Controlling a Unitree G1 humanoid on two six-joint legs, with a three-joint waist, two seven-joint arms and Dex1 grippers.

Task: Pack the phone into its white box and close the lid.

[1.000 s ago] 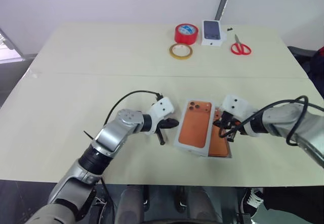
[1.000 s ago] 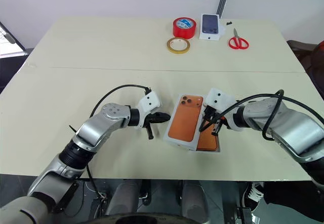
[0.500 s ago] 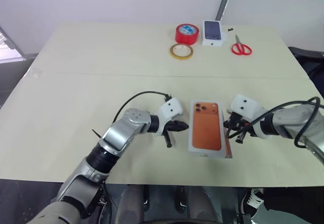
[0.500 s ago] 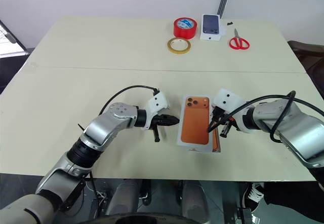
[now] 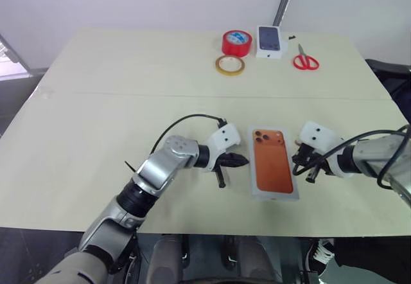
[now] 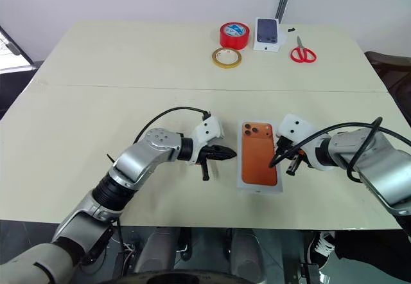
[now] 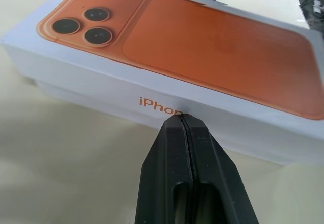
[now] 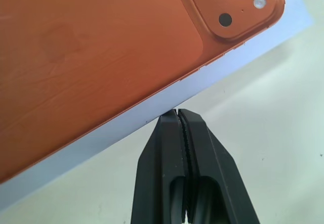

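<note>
The lid (image 5: pixel 274 171) had squared over the white box, closing it, between closed, empty left gripper (image 5: pixel 239 162) at nine o'clock and right gripper (image 5: pixel 302 168) at three.

White lid (image 5: pixel 275 171), orange phone print

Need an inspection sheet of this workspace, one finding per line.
Surface: pale cream table, seam across the middle.
Job's things: white cardboard lid with orange phone print closed on its box, lying flat.
Clutter: red tape roll, tan tape ring, small white box with dark phone picture, red-handled scissors, all at far edge.
Grippers: left gripper shut, at lid's side; right gripper shut, opposite side.
Cables: black wrist cables.
Surroundings: white wall.
</note>
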